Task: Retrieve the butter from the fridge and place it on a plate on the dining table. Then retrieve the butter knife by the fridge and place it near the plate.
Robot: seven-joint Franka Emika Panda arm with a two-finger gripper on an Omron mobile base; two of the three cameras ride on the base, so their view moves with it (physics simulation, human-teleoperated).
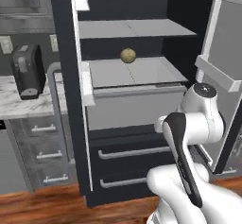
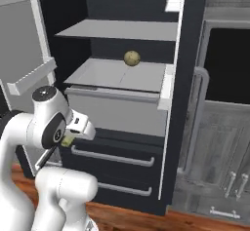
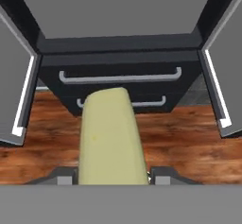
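Note:
The butter, a pale-yellow block, sticks out between the two dark fingertips of my gripper, which is shut on it. A bit of the butter shows under the hand, low in front of the fridge. The fridge stands with both doors swung open, and its dark drawers face the hand. The plate, the dining table and the butter knife are out of view.
A round tan ball sits on the middle fridge shelf. A black coffee machine stands on the marble counter left of the fridge. The open doors flank the hand, above a wooden floor.

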